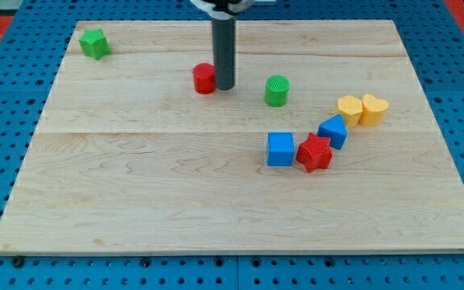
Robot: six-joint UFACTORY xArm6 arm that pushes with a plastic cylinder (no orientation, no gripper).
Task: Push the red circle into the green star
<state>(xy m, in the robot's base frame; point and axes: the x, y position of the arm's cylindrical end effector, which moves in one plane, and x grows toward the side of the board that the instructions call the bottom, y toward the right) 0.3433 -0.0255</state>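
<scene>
1. Where the dark rod comes down, my tip (225,86) rests against the view's right side of the red circle (204,78); no jaws show, so their state cannot be told.
2. Far off at the desk's (135,185) top-left corner sits the green star (95,43).
3. Right of my tip stands a green cylinder (276,90).
4. Lower right cluster: blue cube (280,149), red star (314,153), a second blue block (333,131), two yellow blocks (362,109).
</scene>
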